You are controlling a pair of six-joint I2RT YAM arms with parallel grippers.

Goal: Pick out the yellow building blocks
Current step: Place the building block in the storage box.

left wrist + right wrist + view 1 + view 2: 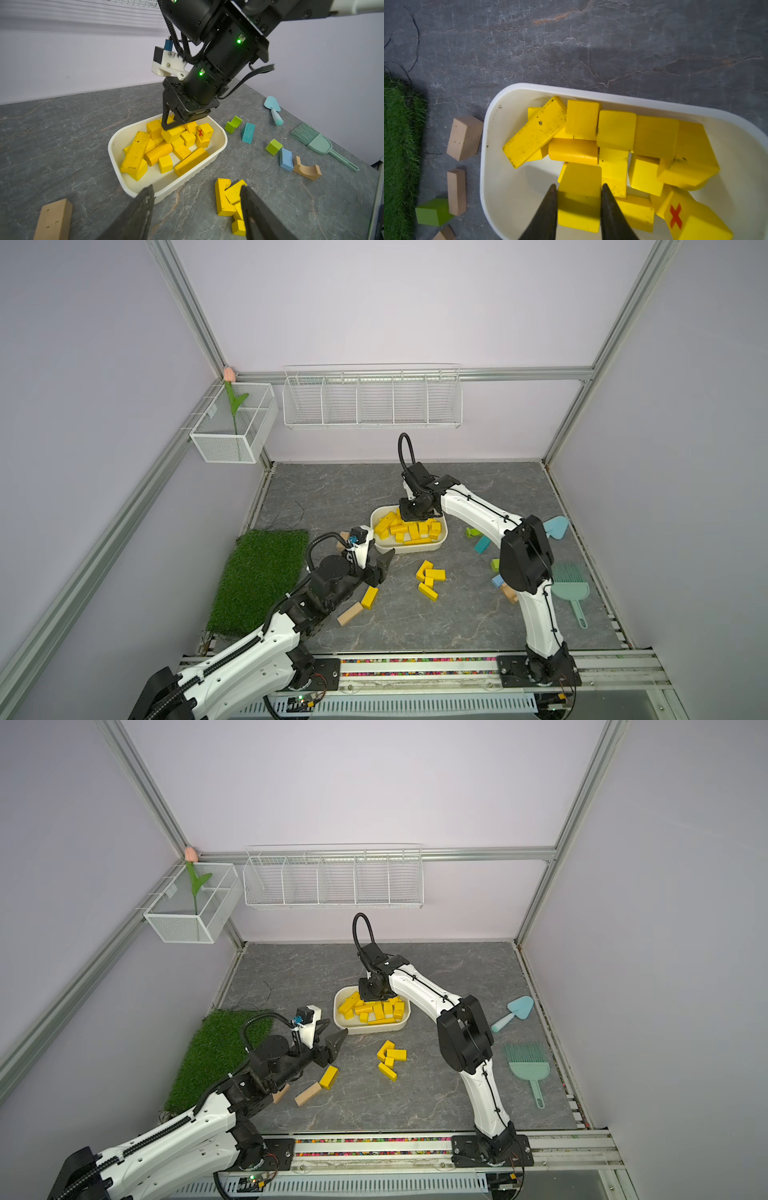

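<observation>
Clamping one yellow block (579, 207), right end effector (579, 185) overhangs tray (591, 91).

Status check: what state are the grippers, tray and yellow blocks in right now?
white tray, upright, partly filled with yellow blocks.
right gripper, shut on held yellow block, over the tray.
left gripper, open, empty, above the table.
yellow cluster, loose on the table, outside the tray.
yellow bar, flat on the table beside a tan block.
</observation>
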